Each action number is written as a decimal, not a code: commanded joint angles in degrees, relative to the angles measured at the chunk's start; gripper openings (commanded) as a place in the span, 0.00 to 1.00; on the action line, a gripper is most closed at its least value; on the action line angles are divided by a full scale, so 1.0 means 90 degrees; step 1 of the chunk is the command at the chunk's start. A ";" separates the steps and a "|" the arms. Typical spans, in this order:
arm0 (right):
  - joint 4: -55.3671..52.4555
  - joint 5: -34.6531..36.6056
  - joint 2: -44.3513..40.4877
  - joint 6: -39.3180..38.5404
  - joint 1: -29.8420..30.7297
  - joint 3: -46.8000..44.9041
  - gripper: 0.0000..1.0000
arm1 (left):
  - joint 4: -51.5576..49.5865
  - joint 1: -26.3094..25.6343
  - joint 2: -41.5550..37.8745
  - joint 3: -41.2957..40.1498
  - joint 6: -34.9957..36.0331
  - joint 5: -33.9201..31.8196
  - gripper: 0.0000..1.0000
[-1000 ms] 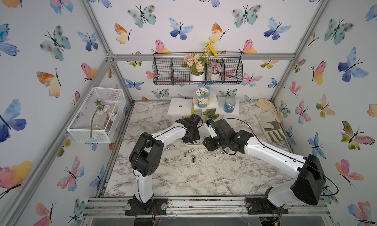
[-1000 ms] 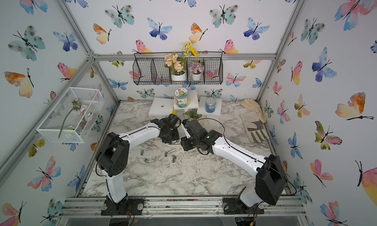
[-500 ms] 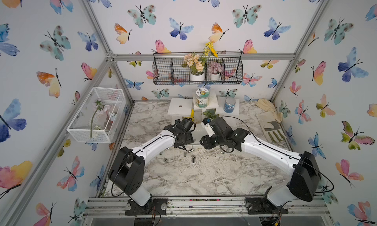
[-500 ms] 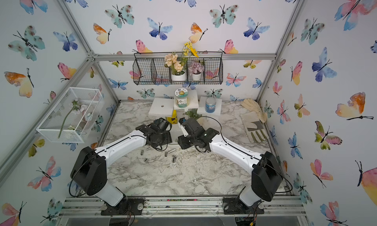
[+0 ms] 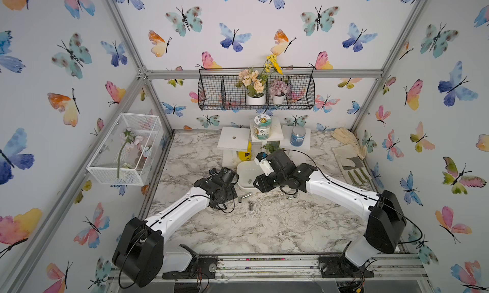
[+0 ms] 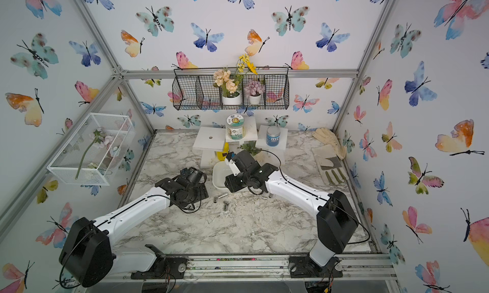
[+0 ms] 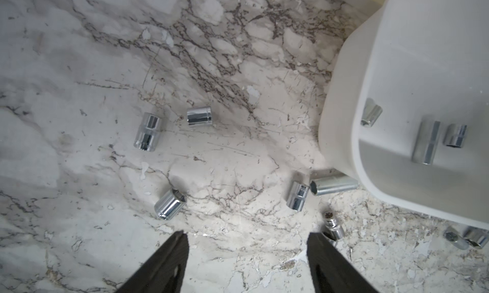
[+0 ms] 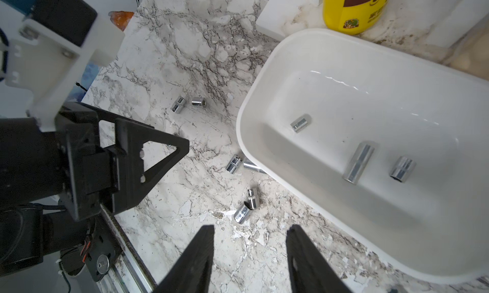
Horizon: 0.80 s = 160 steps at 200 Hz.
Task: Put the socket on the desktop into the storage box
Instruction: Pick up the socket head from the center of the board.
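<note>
Left gripper [image 7: 247, 233] first: I have its jaws wide apart and empty above the desktop [image 7: 105, 66], and my right gripper [image 8: 251, 226] stands partly open, gripping nothing either. Three sockets [image 8: 359, 162] lie inside the storage box [image 8: 344, 74], while the other sockets [image 7: 170, 204] lie loose on the desktop just beside it, one long socket [image 7: 333, 184] reaching under its rim.

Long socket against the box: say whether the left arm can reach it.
Probably, but awkwardly: the left end effector is open and near, but a short socket lies beside the long socket, whose far side sits against the box.
</note>
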 commanded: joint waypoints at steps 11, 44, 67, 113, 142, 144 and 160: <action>0.0075 -0.0237 0.0178 -0.0101 0.0111 0.0258 0.49 | -0.0184 0.0123 -0.0438 -0.0440 -0.0197 -0.0206 0.75; 0.0101 -0.0254 0.0232 -0.0089 0.0143 0.0243 0.50 | -0.0051 0.0291 -0.0565 -0.0842 -0.0182 -0.0118 0.71; 0.0129 -0.0245 0.0240 -0.0054 0.0152 0.0192 0.50 | 0.0147 0.0501 -0.0522 -0.1052 -0.0017 0.0024 0.67; 0.0154 -0.0179 0.0243 0.0014 0.0162 0.0153 0.50 | 0.0486 0.0891 -0.0302 -0.1176 0.0409 0.0201 0.60; 0.0184 -0.0117 0.0280 0.0019 0.0162 0.0167 0.50 | 0.0649 0.1036 0.0009 -0.1112 0.0636 0.0281 0.55; 0.0186 -0.0114 0.0281 0.0019 0.0162 0.0171 0.50 | 0.0659 0.1042 0.0030 -0.1109 0.0640 0.0287 0.55; 0.0204 -0.0095 0.0291 0.0036 0.0162 0.0168 0.50 | 0.0747 0.1077 0.0206 -0.1114 0.0716 0.0311 0.52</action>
